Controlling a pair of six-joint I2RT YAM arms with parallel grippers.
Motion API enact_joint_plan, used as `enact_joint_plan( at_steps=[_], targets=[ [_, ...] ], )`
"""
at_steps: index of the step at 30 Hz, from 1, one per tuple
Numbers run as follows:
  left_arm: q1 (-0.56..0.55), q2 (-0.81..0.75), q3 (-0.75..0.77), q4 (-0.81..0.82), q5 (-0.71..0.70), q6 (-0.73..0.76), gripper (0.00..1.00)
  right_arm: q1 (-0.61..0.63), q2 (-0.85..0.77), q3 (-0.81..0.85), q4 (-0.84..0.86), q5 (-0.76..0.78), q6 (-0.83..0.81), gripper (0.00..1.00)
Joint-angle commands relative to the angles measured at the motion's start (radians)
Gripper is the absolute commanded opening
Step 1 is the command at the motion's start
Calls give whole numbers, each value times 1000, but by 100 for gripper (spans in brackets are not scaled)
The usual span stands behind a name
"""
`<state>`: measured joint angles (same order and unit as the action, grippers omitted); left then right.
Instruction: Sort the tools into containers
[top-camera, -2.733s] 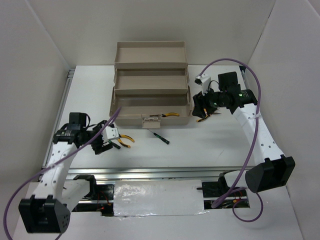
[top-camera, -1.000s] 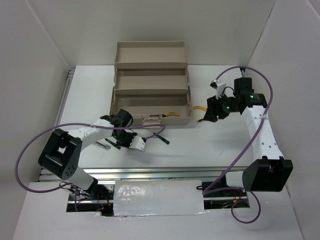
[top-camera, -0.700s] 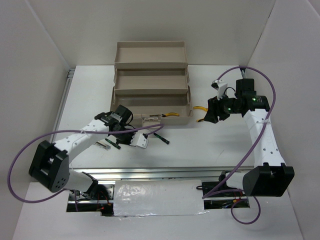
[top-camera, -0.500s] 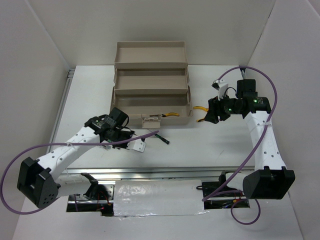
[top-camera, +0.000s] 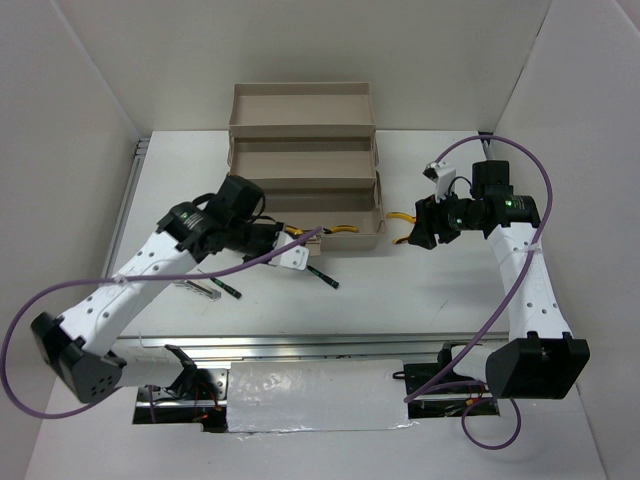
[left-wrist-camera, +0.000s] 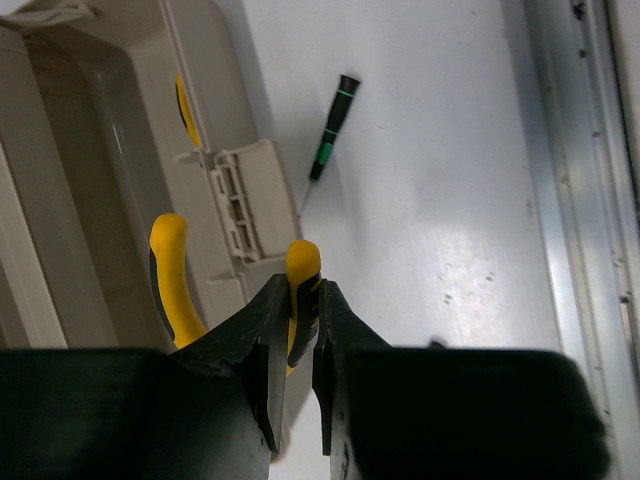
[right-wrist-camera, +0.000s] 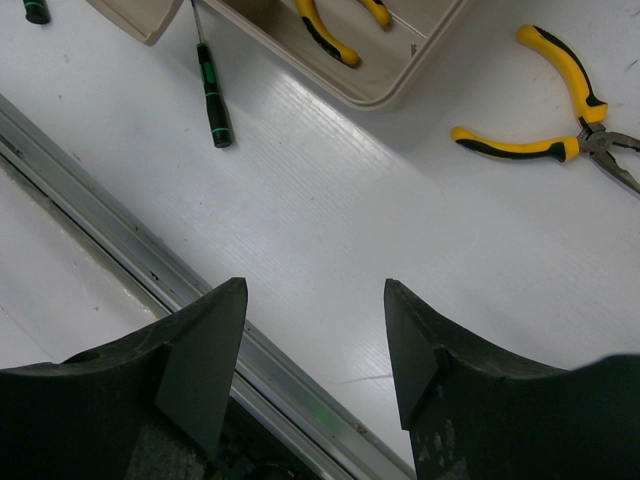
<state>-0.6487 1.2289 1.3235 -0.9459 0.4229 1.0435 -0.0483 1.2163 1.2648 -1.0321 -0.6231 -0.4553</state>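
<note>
- From above, one beige toolbox (top-camera: 300, 150) stands at the far middle of the table (top-camera: 420, 290), its three trays stepped one behind the other.
- There are three pliers.
  - The held pliers (top-camera: 296, 232) hang above the near wall of the lowest tray, pinched in the left gripper (top-camera: 285, 238).
  - The boxed pliers (top-camera: 345, 229) lie in that tray, towards its right end.
  - The loose pliers (top-camera: 400, 217) lie on the table just right of the toolbox, under the right gripper (top-camera: 410, 230).
- There are two screwdrivers on the table. The near screwdriver (top-camera: 325, 275) lies in front of the toolbox and the left screwdriver (top-camera: 226, 290) lies further left. One small grey tool (top-camera: 195, 287) lies just beside the left one.
- In the left wrist view, the left gripper (left-wrist-camera: 302, 300) has its fingers pressed together on one yellow handle of the held pliers (left-wrist-camera: 168, 280). The other handle stands free.
- Below them is the toolbox (left-wrist-camera: 90, 150) with its one latch (left-wrist-camera: 240, 200). One handle of the boxed pliers (left-wrist-camera: 185, 105) shows inside, and the near screwdriver (left-wrist-camera: 330, 130) lies on the table beyond the latch.
- In the right wrist view, the right gripper (right-wrist-camera: 310, 330) has its fingers spread with nothing between them, above bare table.
- The loose pliers (right-wrist-camera: 545, 120) lie with their handles apart, and the boxed pliers (right-wrist-camera: 330, 35) lie in the tray corner.
- The near screwdriver (right-wrist-camera: 210, 90) shows whole. Only the end of the left screwdriver (right-wrist-camera: 35, 10) shows, at the frame's corner.
- One metal rail (right-wrist-camera: 150, 260) runs along the near edge of the table.
</note>
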Motion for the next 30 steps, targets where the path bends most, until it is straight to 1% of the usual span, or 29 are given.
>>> enact_joint_plan(
  at_steps=[1, 2, 3, 6, 10, 12, 18, 19, 20, 21, 22, 23, 24, 26, 27, 28, 29, 30],
  targets=[
    [6, 136, 77, 56, 17, 41, 0, 4, 2, -18, 49, 16, 18, 66],
    [12, 164, 88, 61, 33, 52, 0, 4, 3, -25, 52, 16, 17, 67],
    [20, 213, 97, 74, 43, 53, 0, 2, 3, -28, 55, 16, 14, 75],
    [41, 297, 102, 136, 51, 59, 0, -2, -3, -53, 76, 26, 15, 92],
    [64, 339, 69, 315, 39, 24, 1, -16, -3, -74, 92, 30, 17, 95],
    [73, 345, 62, 358, 27, 10, 3, -24, 2, -79, 92, 28, 15, 96],
    [109, 389, 95, 389, 14, 7, 8, -32, 11, -93, 112, 26, 24, 96],
    [112, 396, 95, 398, 13, 7, 18, -32, 11, -94, 125, 31, 30, 96],
    [118, 397, 97, 400, 11, 4, 25, -32, 14, -102, 136, 48, 49, 96],
    [119, 399, 101, 401, 8, 0, 43, -33, 17, -107, 165, 63, 58, 96],
    [119, 397, 106, 398, 7, -8, 53, -32, 23, -110, 181, 78, 69, 95],
    [118, 397, 112, 389, 5, -13, 60, -32, 29, -110, 199, 117, 88, 93],
    [119, 388, 130, 377, 10, -14, 67, -33, 49, -104, 217, 135, 95, 86],
    [119, 371, 154, 345, 16, -54, 76, -33, 81, -64, 219, 181, 89, 83],
    [119, 336, 180, 334, 34, -74, 80, -32, 101, -44, 208, 195, 86, 83],
    [119, 310, 189, 331, 42, -124, 81, -33, 135, -29, 207, 206, 84, 82],
    [119, 244, 194, 332, 50, -154, 81, -35, 152, 0, 205, 238, 89, 81],
    [123, 206, 181, 349, 54, -192, 82, -36, 190, 11, 216, 259, 99, 77]
  ],
)
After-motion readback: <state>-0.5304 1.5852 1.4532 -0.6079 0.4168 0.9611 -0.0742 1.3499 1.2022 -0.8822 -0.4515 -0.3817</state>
